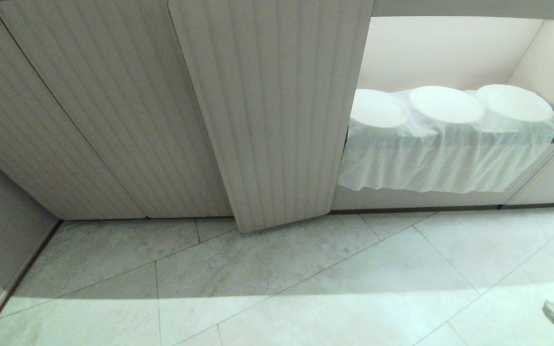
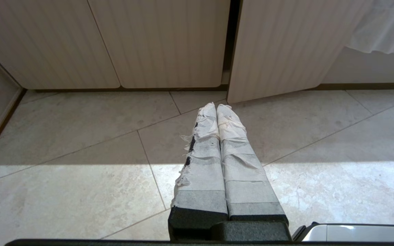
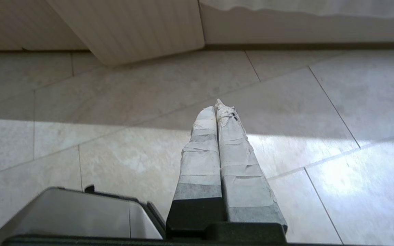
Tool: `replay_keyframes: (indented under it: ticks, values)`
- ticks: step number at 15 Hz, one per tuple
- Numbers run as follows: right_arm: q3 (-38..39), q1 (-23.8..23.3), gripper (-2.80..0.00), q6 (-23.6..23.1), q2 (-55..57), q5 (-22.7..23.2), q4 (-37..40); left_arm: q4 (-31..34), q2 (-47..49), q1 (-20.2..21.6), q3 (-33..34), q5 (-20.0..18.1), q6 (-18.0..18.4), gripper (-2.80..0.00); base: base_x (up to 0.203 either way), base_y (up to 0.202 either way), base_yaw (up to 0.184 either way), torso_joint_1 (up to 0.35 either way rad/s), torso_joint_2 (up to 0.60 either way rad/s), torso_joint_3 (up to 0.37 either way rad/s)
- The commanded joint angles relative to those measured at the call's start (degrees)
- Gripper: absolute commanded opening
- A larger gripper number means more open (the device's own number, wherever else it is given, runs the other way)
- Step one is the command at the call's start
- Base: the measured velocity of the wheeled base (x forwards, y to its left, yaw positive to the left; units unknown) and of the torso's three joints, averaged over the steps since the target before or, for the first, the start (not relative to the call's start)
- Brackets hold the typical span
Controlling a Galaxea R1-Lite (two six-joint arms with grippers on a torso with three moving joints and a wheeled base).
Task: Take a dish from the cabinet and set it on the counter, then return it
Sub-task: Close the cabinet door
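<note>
Our right gripper (image 3: 216, 108) has its 2 tape-wrapped jaws pressed together on nothing, pointing low over the floor tiles (image 3: 142, 102) toward the foot of the cabinet (image 1: 113, 110). Our left gripper (image 2: 216, 106) sits the same way, jaws together and empty, aimed at the gap beside the open door (image 1: 277, 115). Our left arm does not reach into the head view; only a grey sliver shows at its lower right corner, and it is the tip of our right gripper.

Outward from the jaws, the ribbed door stands swung out ahead, its lower corner just above the tiles. To its right the bright white-lined niche (image 1: 450, 48) is open, holding 3 white discs (image 1: 445, 103) under a thin white cloth (image 1: 440, 158) that hangs over the shelf edge.

The dish itself we cannot find in any view: no purple plate shows in the niche, on the floor or in either gripper. The desk is out of view too, somewhere above the frame. So we cannot give the way the dish lies from the jaws, nor its axis.

We judge that the right arm is the nearer one to the open side, as its view takes in the strip under the hanging cloth, while the left faces the shut doors. Though both grippers are empty and low, the right one is moving, so the task looks under way.
</note>
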Motion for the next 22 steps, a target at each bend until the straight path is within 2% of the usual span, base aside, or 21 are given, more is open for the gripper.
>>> replay_keyframes:
  ticks: [1,5,7,9,11,14,19,22]
  values:
    - [0.4,-1.5,-2.8,0.0,-10.1,-0.1,7.0,0.0,0.0,0.0,0.0,0.0,0.0,-2.8,0.0,0.0,0.0,0.0,0.0,0.0]
    - [0.4,-3.5,-2.8,0.0,-21.3,0.0,20.1,0.0,0.0,0.0,0.0,0.0,0.0,-2.8,0.0,0.0,0.0,0.0,0.0,0.0]
    - [0.4,-4.4,-2.8,0.2,-22.4,-0.9,25.2,0.0,0.0,0.0,0.0,0.0,0.0,-2.8,0.0,0.0,0.0,0.0,0.0,0.0]
    - [0.4,-5.6,-2.8,0.0,-22.3,-1.2,25.4,0.0,0.0,0.0,0.0,0.0,0.0,-2.8,0.0,0.0,0.0,0.0,0.0,0.0]
    - [0.4,-9.6,-2.8,-0.6,-23.2,-1.2,26.0,0.0,0.0,0.0,0.0,0.0,0.0,-2.8,0.0,0.0,0.0,0.0,0.0,0.0]
    - [0.4,-12.8,-2.8,-2.9,-29.0,-0.6,27.0,0.0,0.0,0.0,0.0,0.0,0.0,-2.8,0.0,0.0,0.0,0.0,0.0,0.0]
    - [0.4,-12.6,-2.8,-3.9,-38.3,0.3,27.1,0.0,0.0,0.0,0.0,0.0,0.0,-2.8,0.0,0.0,0.0,0.0,0.0,0.0]
    - [0.3,-12.6,-2.8,-4.5,-38.6,0.4,27.2,0.0,0.0,0.0,0.0,0.0,0.1,-2.8,0.0,0.0,0.0,0.0,0.0,0.0]
